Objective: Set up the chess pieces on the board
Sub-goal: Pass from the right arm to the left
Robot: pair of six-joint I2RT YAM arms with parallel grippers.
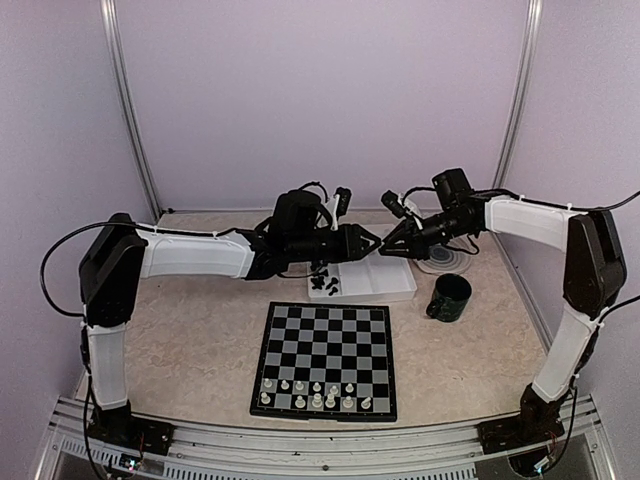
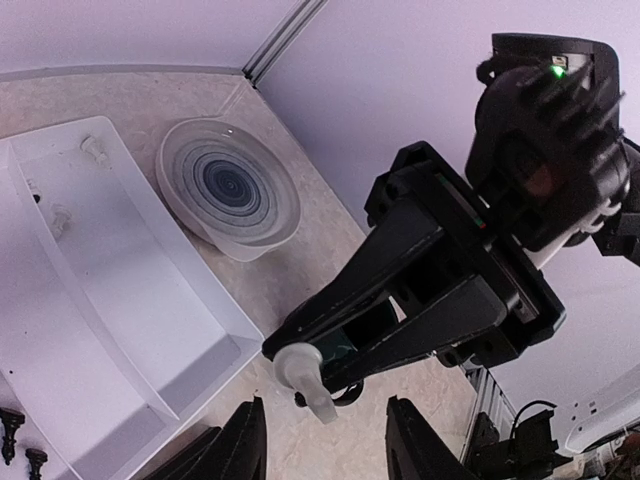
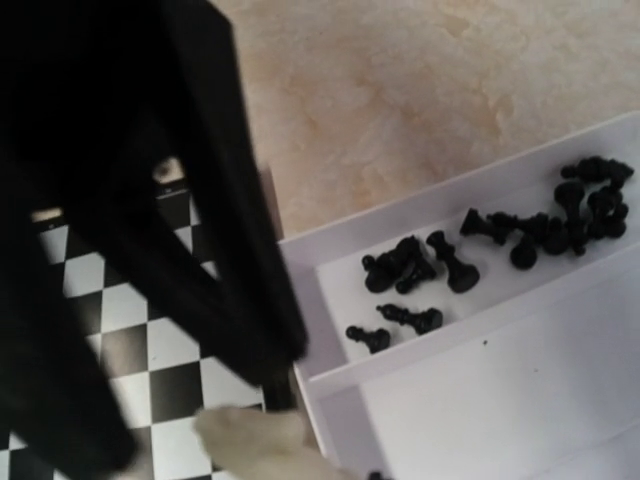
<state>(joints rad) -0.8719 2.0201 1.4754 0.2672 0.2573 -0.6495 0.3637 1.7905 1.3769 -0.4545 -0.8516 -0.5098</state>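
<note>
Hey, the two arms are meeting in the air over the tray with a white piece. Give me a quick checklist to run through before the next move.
1. Hold of the right pincer on the white piece: ok, shut on it.
2. Opening of the left pincer to take it: ok, fingers apart.
3. Piece between the left fingers: cannot tell; it looks just off their tips.
4. Bare squares on the board: ok, the far rows are bare.
5. Setup of the black pieces: not ok, they lie in the tray.
6. Gap between the mug and the board: ok.
</note>
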